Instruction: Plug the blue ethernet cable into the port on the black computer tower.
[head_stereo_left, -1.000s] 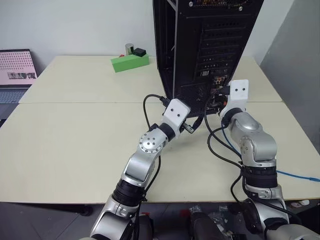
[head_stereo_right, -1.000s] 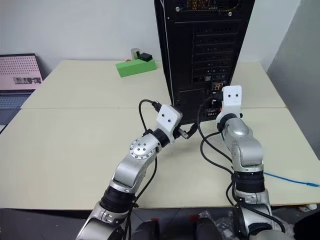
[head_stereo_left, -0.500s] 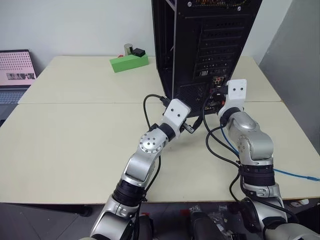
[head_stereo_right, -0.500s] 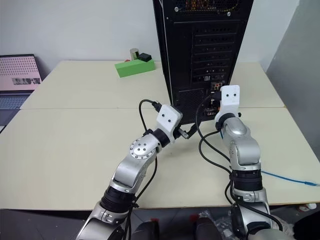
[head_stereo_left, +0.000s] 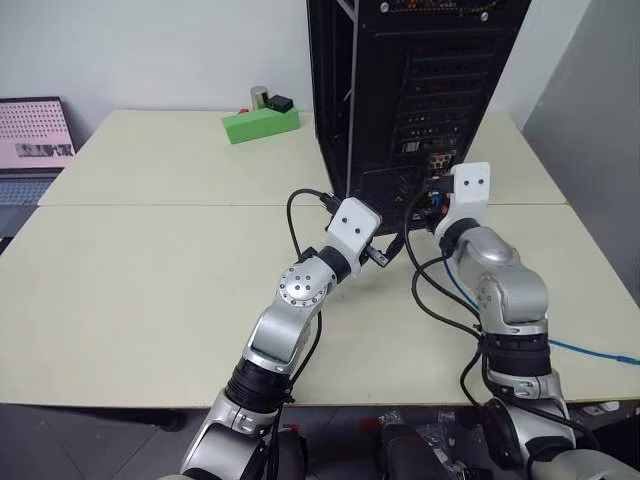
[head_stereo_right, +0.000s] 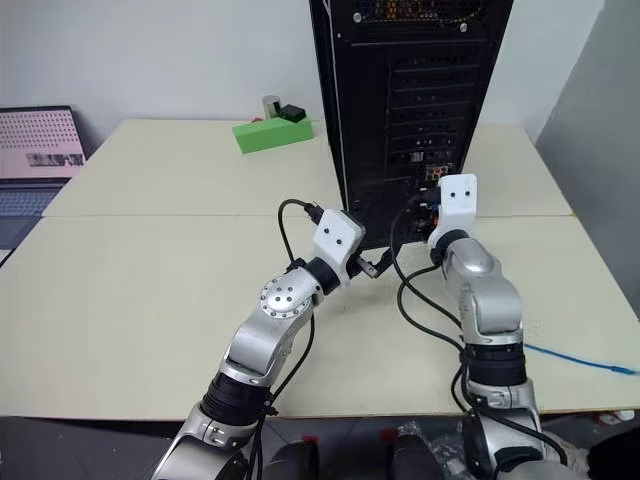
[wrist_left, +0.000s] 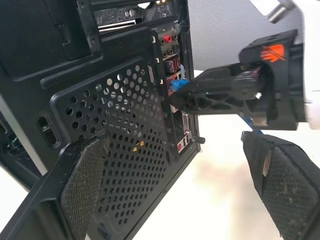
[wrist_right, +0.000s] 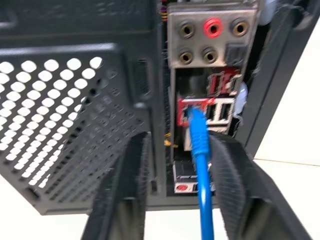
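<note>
The black computer tower (head_stereo_left: 420, 60) stands upright at the table's far side, its back panel facing me. The blue ethernet cable (wrist_right: 200, 150) runs up between my right gripper's fingers (wrist_right: 125, 190), and its plug sits in the port (wrist_right: 189, 112) on the silver connector panel. The rest of the cable trails off over the table to the right (head_stereo_left: 590, 350). My right gripper (wrist_right: 180, 200) is open, its fingers standing apart on either side of the cable close to the panel. My left gripper (wrist_left: 180, 190) is open and empty, held in front of the tower's perforated grille (wrist_left: 125, 125) beside the right gripper (wrist_left: 230, 90).
A green block (head_stereo_left: 259, 124) with small items on it lies at the back, left of the tower. A laptop (head_stereo_left: 35, 135) sits at the far left. Black arm cables (head_stereo_left: 430, 290) loop over the table between my arms. The table's right edge is near my right arm.
</note>
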